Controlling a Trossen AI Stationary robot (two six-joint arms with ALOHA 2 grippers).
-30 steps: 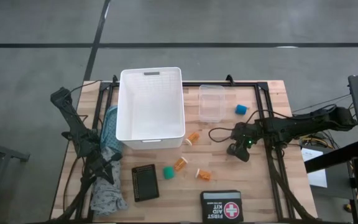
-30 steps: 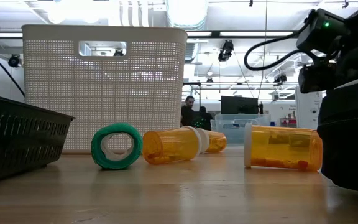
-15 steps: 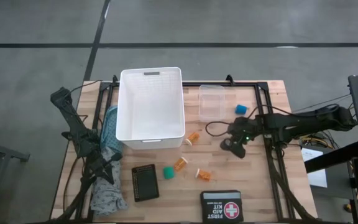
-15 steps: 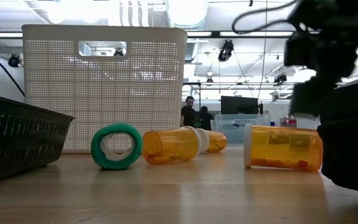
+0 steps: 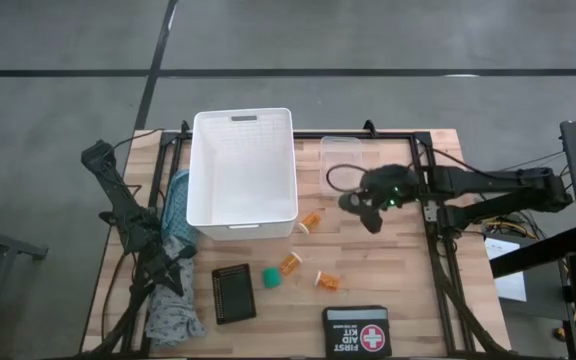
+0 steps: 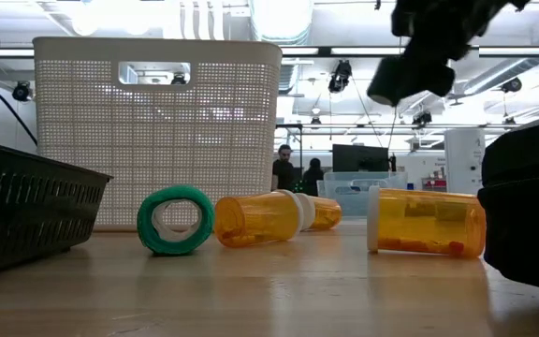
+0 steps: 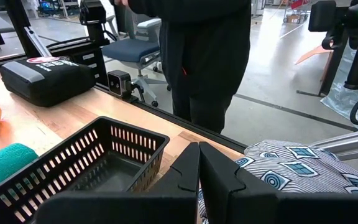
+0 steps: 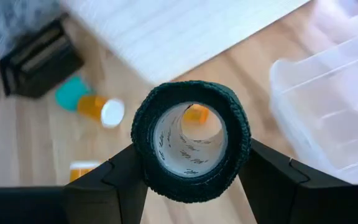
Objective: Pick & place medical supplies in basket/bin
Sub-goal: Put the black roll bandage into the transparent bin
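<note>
A: What sits between the fingers of the right gripper?

B: A dark green roll, pinched from both sides, its open white core facing the camera. Print shows inside the core, too small to read.

A: And past the roll?

B: Through its core, a bit of an orange pill bottle. Beside the roll lies another orange bottle with a white cap, with a teal round piece touching it. A third orange bottle lies apart from those.

A: Any containers?

B: The white basket lies beyond the roll, a black slotted tray lies near the teal piece, and the clear tub is on the roll's other side.
</note>
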